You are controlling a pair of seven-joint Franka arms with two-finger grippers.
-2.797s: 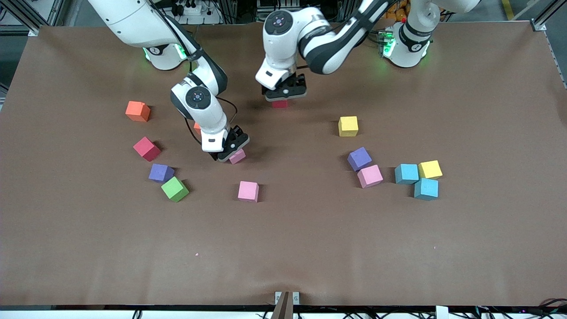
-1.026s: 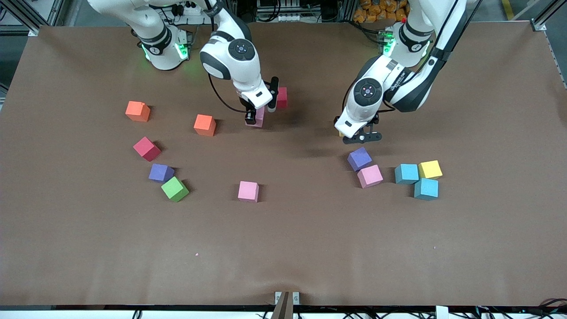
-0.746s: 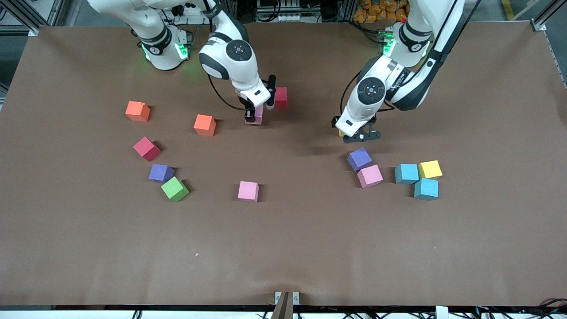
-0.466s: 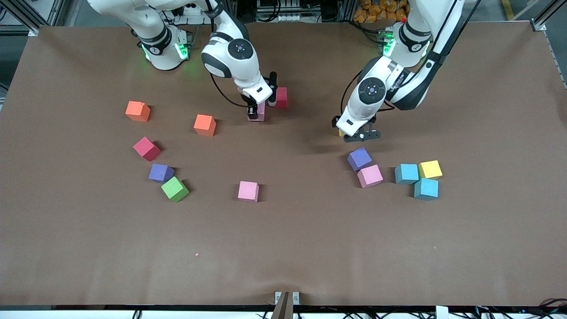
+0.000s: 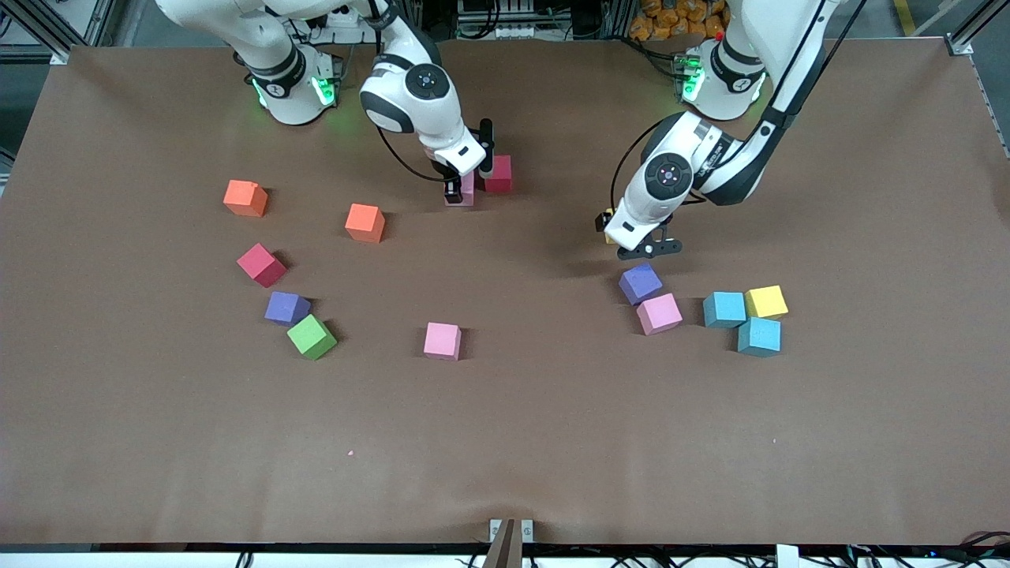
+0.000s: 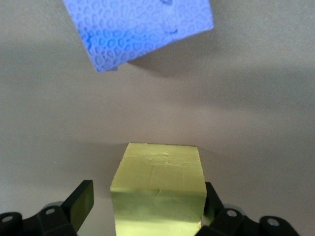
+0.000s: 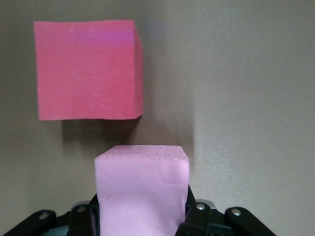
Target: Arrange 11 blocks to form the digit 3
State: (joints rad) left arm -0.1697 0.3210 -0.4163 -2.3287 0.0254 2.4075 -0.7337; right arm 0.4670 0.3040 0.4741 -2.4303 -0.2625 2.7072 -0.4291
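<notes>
— While both arms reach over it, what fills the brown table [image 5: 552,442]?

— Two white Franka arms and a scatter of small matte foam cubes. No digit 3 stands yet; the blocks lie loose, in clusters at either end.

— Where is the right gripper [image 5: 460,189]?

— Low over the table's middle, near the robots' bases. Its jaws are clamped on a pale pink foam cube [image 5: 465,194], held just beside a red foam cube [image 5: 499,173] that sits on the table. The right wrist view shows the two close but apart, with a strip of table between them.

— And the left gripper [image 5: 631,241]?

— Down at the table, toward the left arm's end. Its jaws stand apart, astride a yellow foam cube [image 6: 157,191]: one finger [image 6: 81,199] is clear of the cube, the other sits against it.

— What lies close by?

— A purple cube [image 5: 640,283] is nearer the front camera than the yellow one, with a second pink cube [image 5: 659,313] touching it. Farther toward the left arm's end, two light blue cubes [image 5: 724,308] and a second yellow cube [image 5: 766,301] huddle together.

— The right arm's end?

— Two orange cubes [image 5: 245,197], well apart. Nearer the camera sit a crimson cube [image 5: 261,264], another purple cube [image 5: 286,308] and a green cube [image 5: 311,336] touching it. A third pink cube [image 5: 442,340] sits alone near the middle.
</notes>
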